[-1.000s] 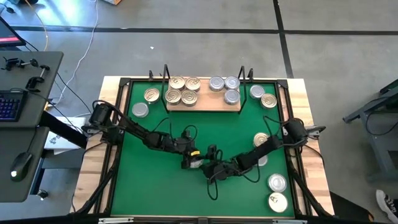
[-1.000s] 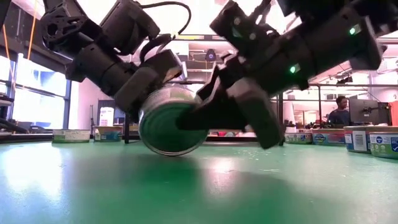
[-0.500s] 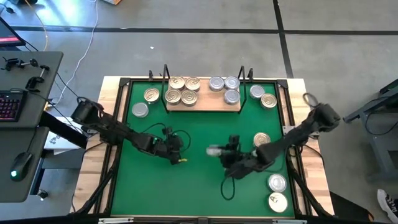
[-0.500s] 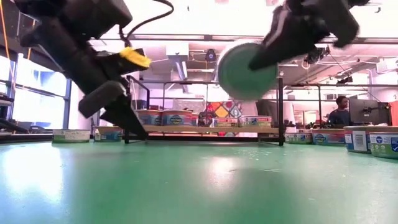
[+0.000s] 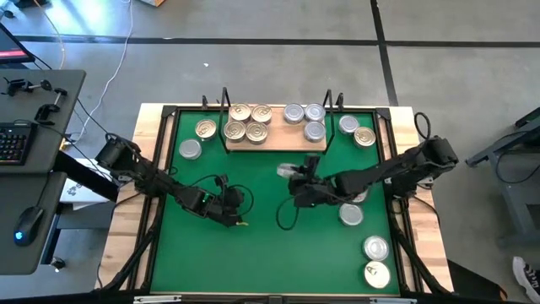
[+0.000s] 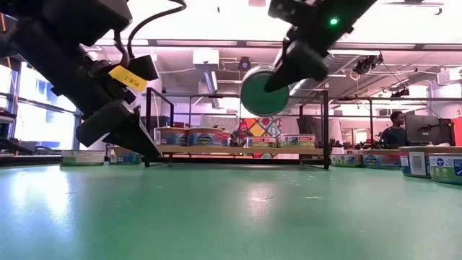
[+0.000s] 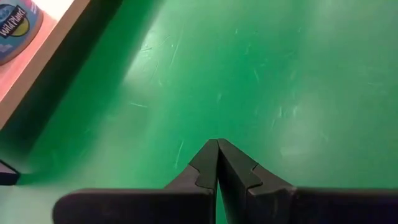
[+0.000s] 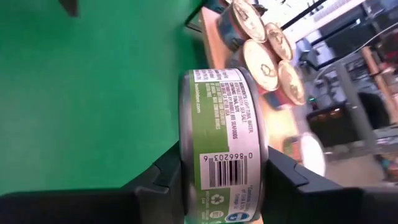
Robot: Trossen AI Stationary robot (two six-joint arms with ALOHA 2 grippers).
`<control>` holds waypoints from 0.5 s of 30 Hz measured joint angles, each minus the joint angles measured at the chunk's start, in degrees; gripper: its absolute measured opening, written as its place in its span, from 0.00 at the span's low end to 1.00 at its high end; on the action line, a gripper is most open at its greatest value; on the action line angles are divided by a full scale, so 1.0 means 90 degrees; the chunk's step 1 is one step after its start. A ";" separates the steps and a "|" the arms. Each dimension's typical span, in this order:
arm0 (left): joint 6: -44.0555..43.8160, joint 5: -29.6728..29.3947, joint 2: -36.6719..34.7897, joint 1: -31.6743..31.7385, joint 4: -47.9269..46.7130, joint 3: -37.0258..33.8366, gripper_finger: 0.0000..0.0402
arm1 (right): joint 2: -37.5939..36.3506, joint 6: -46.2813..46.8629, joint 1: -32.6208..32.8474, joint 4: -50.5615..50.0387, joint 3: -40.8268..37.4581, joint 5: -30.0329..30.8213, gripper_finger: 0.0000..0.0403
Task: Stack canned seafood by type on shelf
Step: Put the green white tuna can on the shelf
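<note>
The right tool [image 5: 293,174] has carried the green-labelled tin [image 8: 222,155], clamped between its fingers, nearer the shelf [image 5: 276,145]; the left tool [image 7: 216,155] has withdrawn, closed and empty.

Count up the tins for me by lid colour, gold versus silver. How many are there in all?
Gold-lidded tins: 8
Silver-lidded tins: 7
Tin held in the right gripper, lid colour unclear: 1
Total: 16
</note>
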 joint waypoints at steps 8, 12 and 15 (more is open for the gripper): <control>-0.0124 -0.0004 -0.0005 -0.0142 0.0019 0.0005 0.00 | 0.0288 -0.1919 -0.0390 0.0075 0.0212 0.0493 0.31; -0.0283 -0.0003 -0.0139 -0.0288 0.0035 0.0005 0.00 | 0.0364 -0.2374 -0.0750 0.0069 0.0210 0.0574 0.31; -0.0392 -0.0044 -0.0295 -0.0404 0.0032 0.0010 0.00 | 0.0393 -0.2642 -0.1040 0.0133 0.0210 0.0576 0.31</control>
